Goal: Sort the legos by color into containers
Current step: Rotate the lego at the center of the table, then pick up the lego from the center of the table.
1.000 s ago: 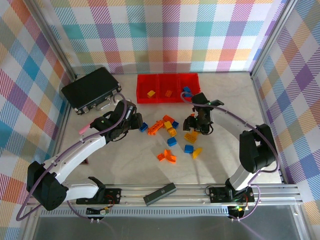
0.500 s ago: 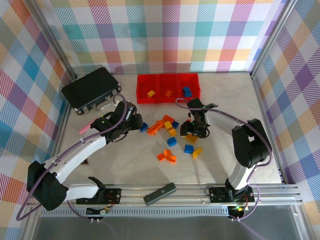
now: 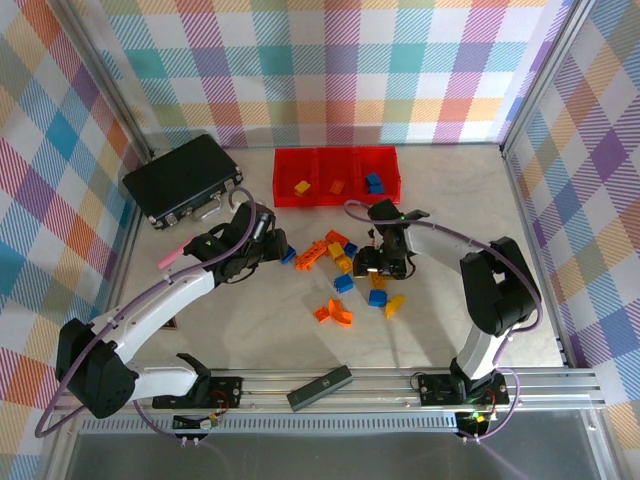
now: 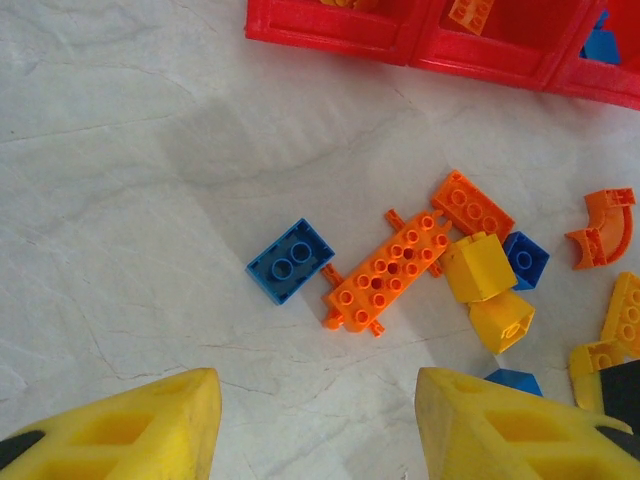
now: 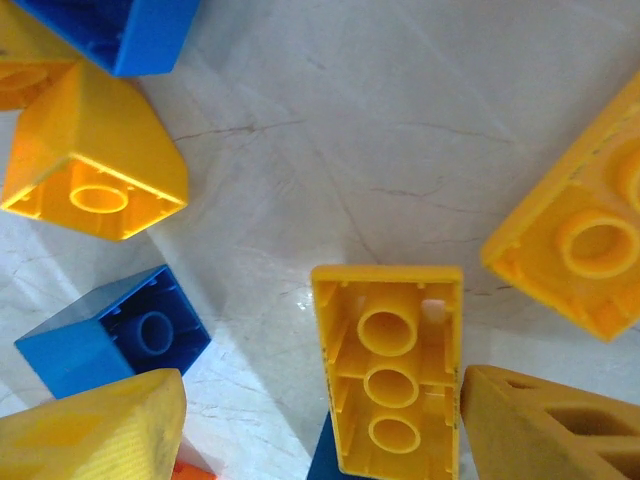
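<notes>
Right wrist view puts a yellow brick (image 5: 388, 365) upside down on the table (image 5: 330, 130), its hollow underside and three tubes facing up, between the spread fingers of the right end effector (image 5: 322, 400), which is open and grips nothing. The brick's long axis runs top to bottom in that picture, at right angles to the line between the two fingers, so they would close across its short width, which looks the sound choice. It sits just beside one finger and farther from the other, so centring first would probably keep it from twisting or being shoved toward the small blue brick (image 5: 112, 340) nearby. Seen from the top external camera, the containers (image 3: 336, 151) hold a yellow piece (image 3: 301, 186) in the leftmost bin, its likely home. The left end effector (image 4: 315, 392) is open too, above a two-stud blue brick (image 4: 291, 262) and an orange plate (image 4: 388, 275).
</notes>
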Controlling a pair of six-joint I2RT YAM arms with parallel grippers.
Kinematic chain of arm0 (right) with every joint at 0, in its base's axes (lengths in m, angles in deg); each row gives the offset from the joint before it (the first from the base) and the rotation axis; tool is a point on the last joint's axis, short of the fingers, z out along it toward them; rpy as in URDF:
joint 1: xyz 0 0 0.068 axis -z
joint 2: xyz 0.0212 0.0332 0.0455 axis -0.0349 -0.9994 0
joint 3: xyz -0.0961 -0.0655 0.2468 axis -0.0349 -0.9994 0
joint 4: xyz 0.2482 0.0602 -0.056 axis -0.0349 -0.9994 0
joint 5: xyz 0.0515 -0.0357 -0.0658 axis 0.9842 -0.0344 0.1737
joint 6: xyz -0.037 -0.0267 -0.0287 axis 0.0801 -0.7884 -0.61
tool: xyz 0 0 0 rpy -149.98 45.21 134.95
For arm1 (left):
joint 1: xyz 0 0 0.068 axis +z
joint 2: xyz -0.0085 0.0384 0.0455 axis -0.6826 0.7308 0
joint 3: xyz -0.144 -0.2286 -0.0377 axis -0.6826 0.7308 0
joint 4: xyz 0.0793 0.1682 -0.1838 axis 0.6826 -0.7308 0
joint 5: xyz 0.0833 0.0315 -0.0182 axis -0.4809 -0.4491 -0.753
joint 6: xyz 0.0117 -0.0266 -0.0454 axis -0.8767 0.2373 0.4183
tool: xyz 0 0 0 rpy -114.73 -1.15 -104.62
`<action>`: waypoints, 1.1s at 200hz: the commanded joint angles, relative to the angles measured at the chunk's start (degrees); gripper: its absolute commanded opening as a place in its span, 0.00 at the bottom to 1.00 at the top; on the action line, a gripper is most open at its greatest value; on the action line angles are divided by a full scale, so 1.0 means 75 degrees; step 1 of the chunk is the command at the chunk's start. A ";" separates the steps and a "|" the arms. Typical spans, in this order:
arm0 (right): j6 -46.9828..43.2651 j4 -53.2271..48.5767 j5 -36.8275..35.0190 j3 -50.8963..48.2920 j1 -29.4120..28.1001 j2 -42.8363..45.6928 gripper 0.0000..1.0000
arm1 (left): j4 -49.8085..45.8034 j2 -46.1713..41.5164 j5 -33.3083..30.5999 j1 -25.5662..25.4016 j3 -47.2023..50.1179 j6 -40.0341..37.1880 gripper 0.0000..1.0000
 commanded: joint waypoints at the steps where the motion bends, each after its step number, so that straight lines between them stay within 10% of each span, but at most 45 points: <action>1: 0.0017 -0.0060 0.0169 0.0192 -0.0145 -0.0111 0.73 | 0.0081 0.0006 0.0092 0.0050 0.0064 0.0076 0.54; 220: 0.0593 -0.0070 -0.1080 0.1385 -0.1862 -0.1416 0.75 | -0.0310 -0.0953 -0.0616 0.0063 0.0264 0.0027 0.56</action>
